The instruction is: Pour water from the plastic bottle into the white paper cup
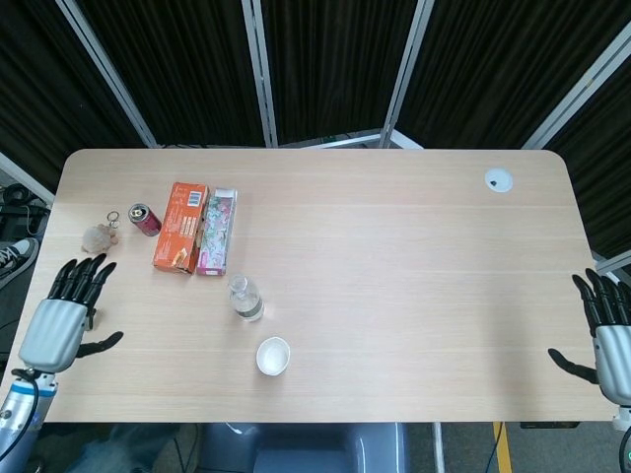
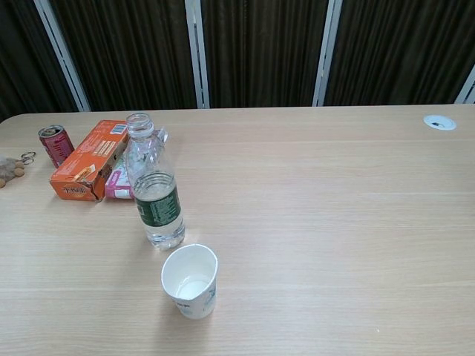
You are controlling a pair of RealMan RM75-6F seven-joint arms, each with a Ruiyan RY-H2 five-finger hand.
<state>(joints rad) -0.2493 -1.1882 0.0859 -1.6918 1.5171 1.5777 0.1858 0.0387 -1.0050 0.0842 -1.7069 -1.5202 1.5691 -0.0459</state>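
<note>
- Step in hand: the pour looks finished. The bottle stands upright and uncapped on the table, and the cup holds a little water at its bottom.
- Left hand: at the table's left edge, well apart from the bottle, fingers spread wide, holding nothing.
- Right hand: at the right edge, far from the work, fingers apart and empty.
- Next move, as I judge it: none is required unless more water is wanted; in that case the left hand must reach for the bottle and grip it at the label.
- Bottle: clear plastic, dark green label, partly filled, just behind the cup and not touching it.
- Cup: white paper, upright, near the front edge.
- Bystanders: orange box and can, well left of the bottle.
</note>
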